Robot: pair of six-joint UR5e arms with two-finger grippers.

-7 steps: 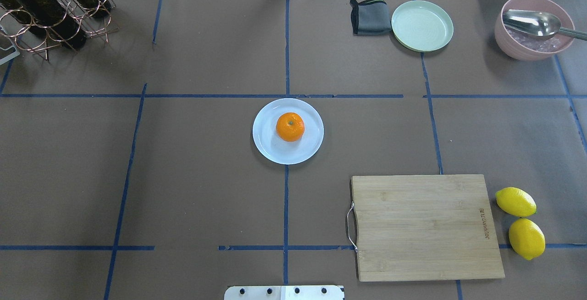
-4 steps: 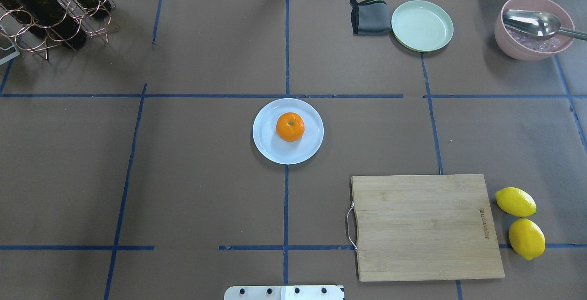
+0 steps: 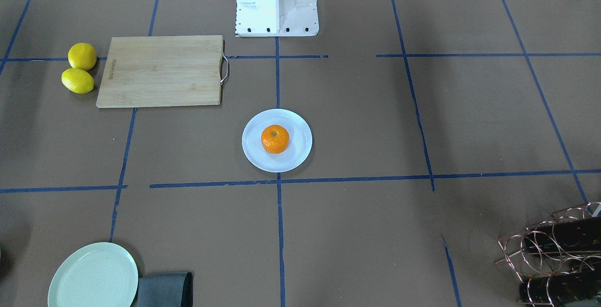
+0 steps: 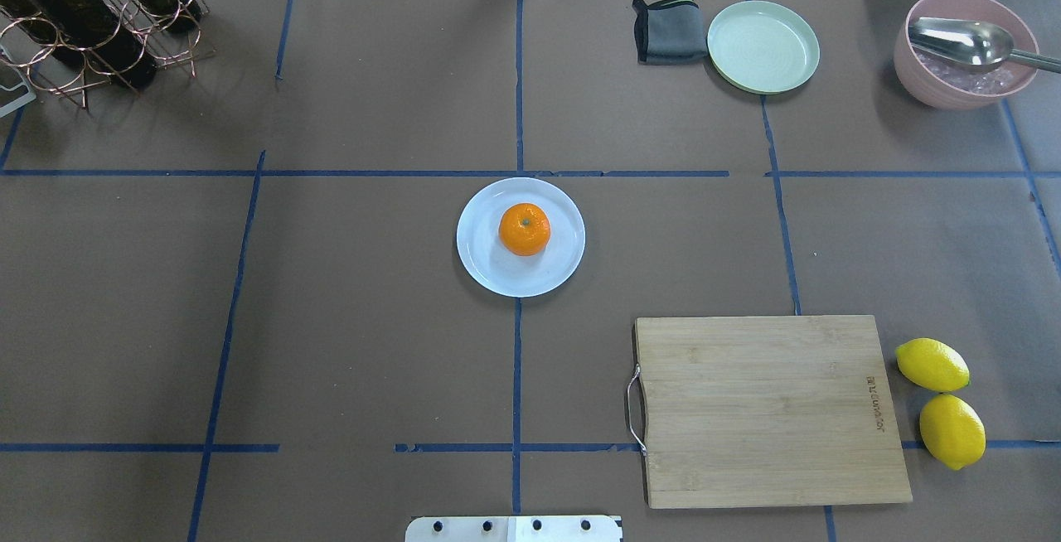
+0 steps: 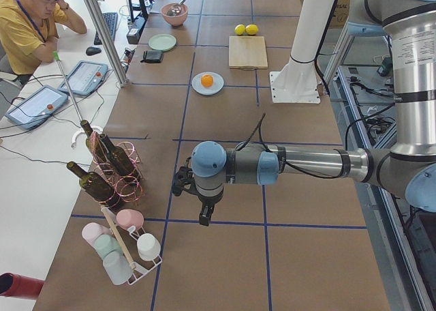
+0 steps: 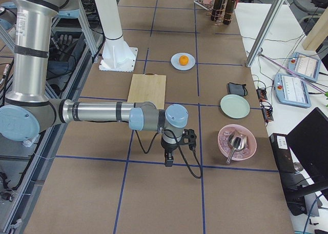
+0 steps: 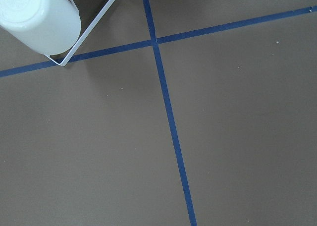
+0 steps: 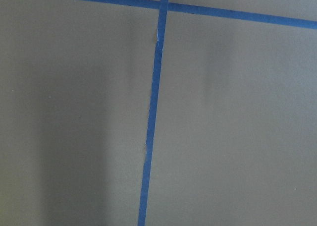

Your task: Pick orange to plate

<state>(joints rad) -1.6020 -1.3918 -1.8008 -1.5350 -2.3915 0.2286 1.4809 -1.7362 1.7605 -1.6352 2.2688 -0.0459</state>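
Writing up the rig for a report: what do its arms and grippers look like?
The left arm and right arm are silver tubes with grey joints and pale blue round caps. The left gripper and right gripper are small and black, each with a loose black cable.

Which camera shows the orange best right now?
Overhead exterior: the orange sits large and unobstructed on the plate. Front-facing is nearly as good; side views show it tiny; wrist cameras miss it.

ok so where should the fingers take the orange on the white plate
Across its widest middle, coming straight down from above. The orange is round and slightly flattened, and it sits near the middle of the white plate with bare plate all round, so there is room on either side.
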